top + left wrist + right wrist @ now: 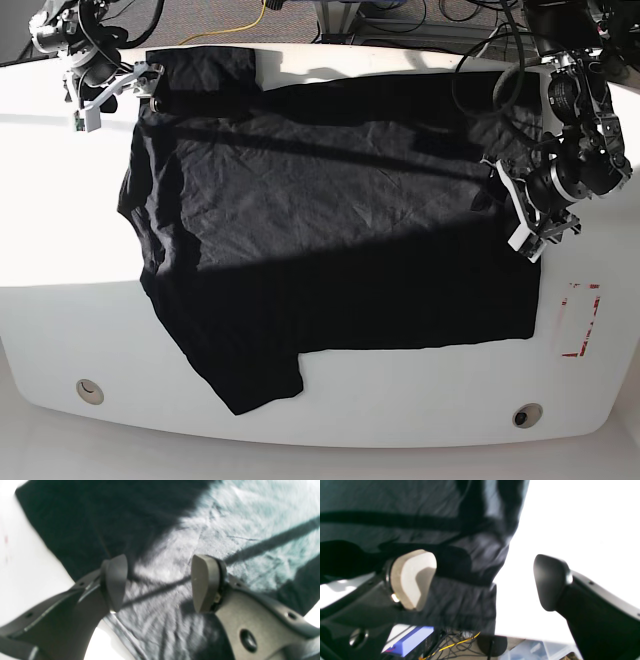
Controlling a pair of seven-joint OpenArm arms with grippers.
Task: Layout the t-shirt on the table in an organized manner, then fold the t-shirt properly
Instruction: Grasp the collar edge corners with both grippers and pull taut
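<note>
1. Base view: the black t-shirt [330, 220] lies spread across the white tabletop [400, 400], one sleeve at the far edge, bare margin along the near side.
2. The left pincer [158, 583] hangs wide open over the shirt's right hem, holding nothing.
3. The right pincer [485, 580] gapes open at the far sleeve, gripping nothing.
4. A red dashed rectangle [580, 320] marks bare tabletop beside the hem; cables [450, 642] trail beyond the far edge.

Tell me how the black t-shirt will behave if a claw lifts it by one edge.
The t-shirt is wrinkled and lies flat, so it will probably droop limply. It looks thin, likely light. On the glossy table it may slide rather than stay put.
</note>
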